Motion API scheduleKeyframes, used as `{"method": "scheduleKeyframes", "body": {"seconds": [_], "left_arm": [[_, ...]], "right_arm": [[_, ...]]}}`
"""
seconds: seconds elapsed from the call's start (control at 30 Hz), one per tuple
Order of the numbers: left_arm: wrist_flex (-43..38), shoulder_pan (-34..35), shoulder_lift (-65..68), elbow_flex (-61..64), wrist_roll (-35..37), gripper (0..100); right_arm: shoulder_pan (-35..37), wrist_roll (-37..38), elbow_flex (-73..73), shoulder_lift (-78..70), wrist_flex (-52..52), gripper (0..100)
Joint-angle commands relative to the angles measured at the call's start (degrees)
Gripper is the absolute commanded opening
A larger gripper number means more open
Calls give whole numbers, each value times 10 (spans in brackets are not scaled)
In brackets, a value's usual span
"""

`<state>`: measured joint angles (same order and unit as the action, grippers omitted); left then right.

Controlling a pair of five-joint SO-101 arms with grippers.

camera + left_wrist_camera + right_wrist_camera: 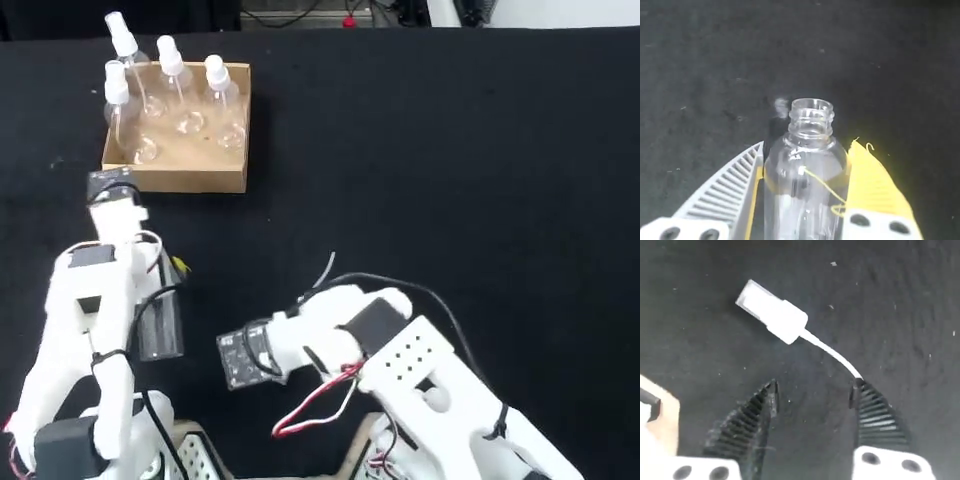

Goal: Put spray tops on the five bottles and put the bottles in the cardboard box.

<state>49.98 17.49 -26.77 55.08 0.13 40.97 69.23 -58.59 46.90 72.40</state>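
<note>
- The bottle is clear, smooth plastic, round in the body with sloping shoulders and a threaded neck; the mouth is open and bears no spray top; a thin yellow thread lies across its front.
- The left gripper is clamped on that bottle; the body sits between the jaws, pressed on both sides, and the neck juts out past the fingertips.
- One of the left fingers is white and ribbed with fine ridges; the other is wrapped in yellow tape, frayed at the tip.
- The spray top is white, matte plastic, a blocky cap on a wider collar, with a thin curved dip tube trailing from it; it lies flat on the black cloth just ahead of the right jaws.
- The right gripper is spread wide and holds nothing; its fingers are black and ribbed; the tube's free end reaches the tip of one of them, though contact cannot be told.
- The cardboard box is shallow, brown and square-cornered, well apart from the right jaws and nearer the left arm; four clear bottles stand upright inside it, each capped with a white spray top.
- The table is covered in black, slightly linty fabric.
</note>
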Motion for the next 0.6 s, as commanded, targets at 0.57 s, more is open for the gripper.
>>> {"method": "scheduleKeyframes", "body": {"seconds": [0.57], "left_arm": [[-1,40,-11,-34,17,195]], "right_arm": [[110,101,-51,-85,-127,219]]}}
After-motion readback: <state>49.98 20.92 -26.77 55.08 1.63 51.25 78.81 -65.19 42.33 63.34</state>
